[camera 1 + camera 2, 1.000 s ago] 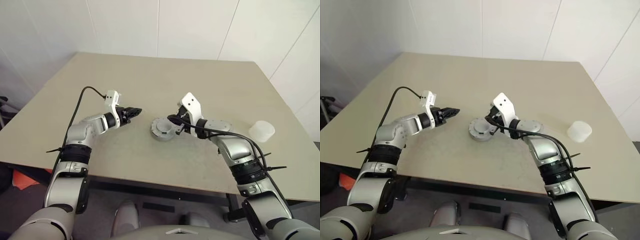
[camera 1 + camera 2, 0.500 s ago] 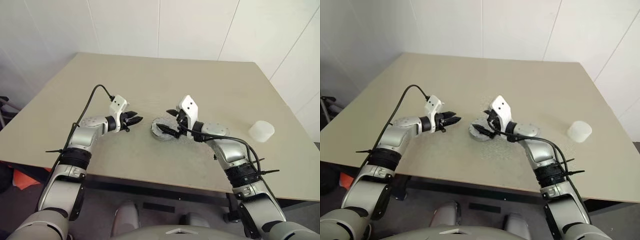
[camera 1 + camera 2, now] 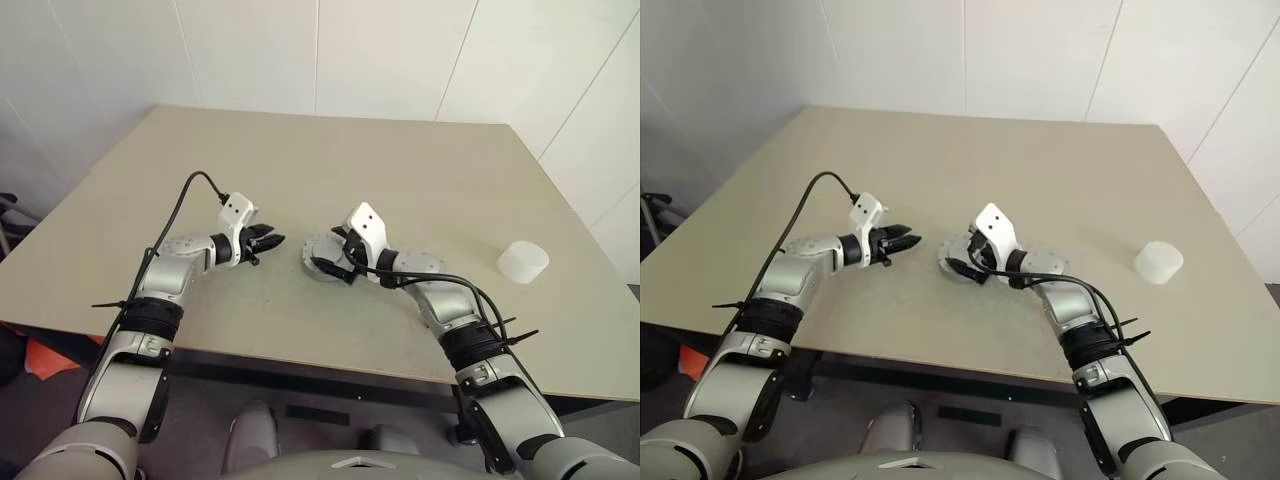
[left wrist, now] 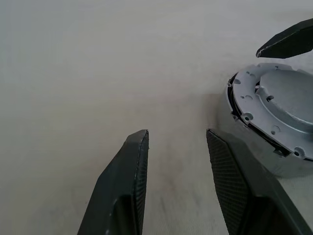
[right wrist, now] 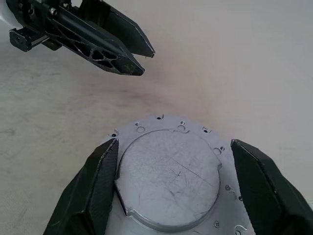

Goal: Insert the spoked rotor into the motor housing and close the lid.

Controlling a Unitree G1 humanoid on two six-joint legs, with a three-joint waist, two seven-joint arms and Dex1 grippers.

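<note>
Jaws spread wide, the right gripper (image 5: 173, 188) straddles the motor housing (image 3: 322, 257) on the beige table (image 3: 420, 180), one black finger on either side of the grey round body without visibly pressing it. In the right wrist view the housing's flat grey face, ringed by a flange with small screw holes, lies between the two fingers (image 5: 90, 191). Whether this face is the lid seated in place cannot be told, and the rotor is not to be made out. The left gripper (image 3: 268, 241) hovers just beside the housing on its left, jaws parted by a moderate gap and holding nothing; its left wrist view shows bare tabletop between its fingers (image 4: 124, 186) and the housing's rim (image 4: 259, 117) close off one side. A white translucent cylinder (image 3: 523, 262) stands well apart near the table's right edge.
</note>
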